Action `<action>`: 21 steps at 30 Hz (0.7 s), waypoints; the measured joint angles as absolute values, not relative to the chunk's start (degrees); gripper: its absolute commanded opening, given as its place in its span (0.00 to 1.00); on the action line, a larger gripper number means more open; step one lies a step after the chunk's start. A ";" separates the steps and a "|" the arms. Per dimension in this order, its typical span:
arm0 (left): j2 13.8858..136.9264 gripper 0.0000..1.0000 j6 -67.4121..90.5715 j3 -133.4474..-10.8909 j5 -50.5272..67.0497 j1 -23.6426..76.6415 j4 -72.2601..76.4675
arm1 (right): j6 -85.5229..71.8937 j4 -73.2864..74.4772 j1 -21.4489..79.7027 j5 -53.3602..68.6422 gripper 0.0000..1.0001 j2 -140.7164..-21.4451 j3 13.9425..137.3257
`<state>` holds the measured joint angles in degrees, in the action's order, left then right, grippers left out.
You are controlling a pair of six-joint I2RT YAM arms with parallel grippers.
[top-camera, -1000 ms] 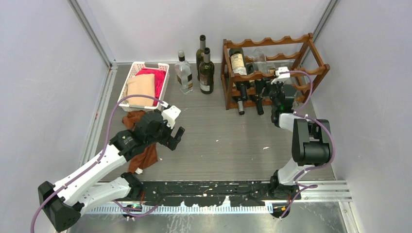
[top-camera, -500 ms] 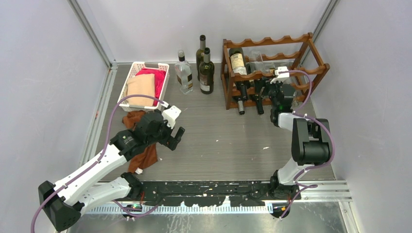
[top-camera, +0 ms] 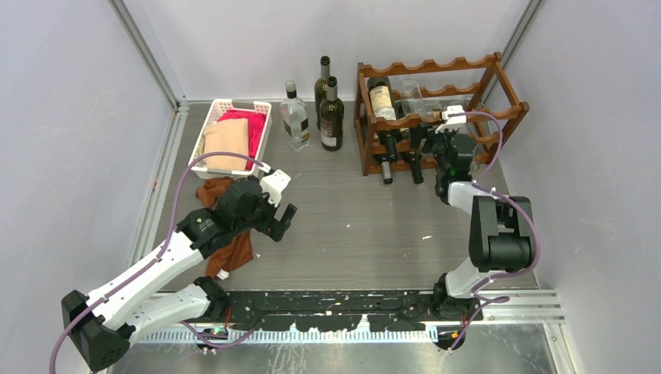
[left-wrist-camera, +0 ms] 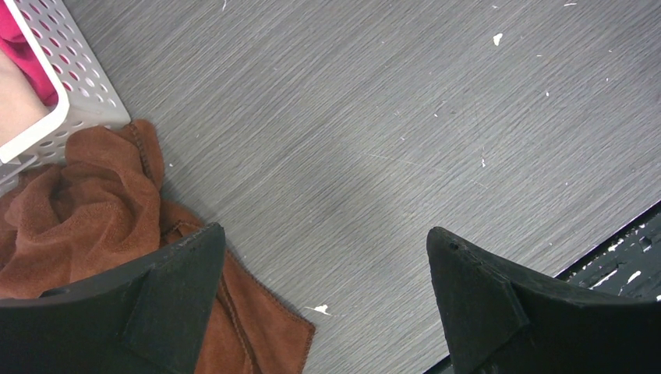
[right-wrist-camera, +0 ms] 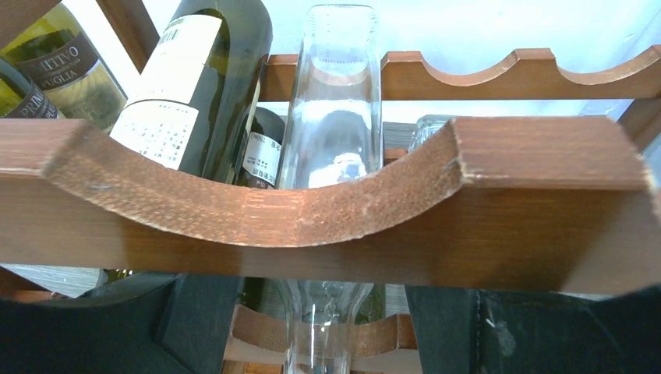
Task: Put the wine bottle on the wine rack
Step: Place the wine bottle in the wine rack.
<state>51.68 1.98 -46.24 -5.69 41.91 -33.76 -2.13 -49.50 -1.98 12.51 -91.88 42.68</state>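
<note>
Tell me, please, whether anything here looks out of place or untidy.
A brown cloth lies crumpled on the table, against the corner of the white basket rather than inside it. Small white flecks dot the table. The clear bottle lies squarely in a cradle of the wine rack.

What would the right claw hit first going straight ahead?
Most likely the front rail of the wine rack, close ahead; the right gripper straddles the clear bottle, jaws open.
</note>
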 measured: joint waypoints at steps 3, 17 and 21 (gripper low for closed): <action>51.66 1.00 1.98 -46.24 -5.48 41.91 -33.76 | -0.99 -47.42 -1.98 12.27 0.80 -89.76 42.46; 50.96 1.00 1.85 -46.24 -5.06 41.91 -33.76 | 3.51 -31.79 -4.16 16.03 0.78 -76.73 41.15; 50.54 1.00 1.85 -46.24 -4.89 41.91 -33.76 | 4.43 -24.53 -6.70 19.29 0.74 -71.92 40.60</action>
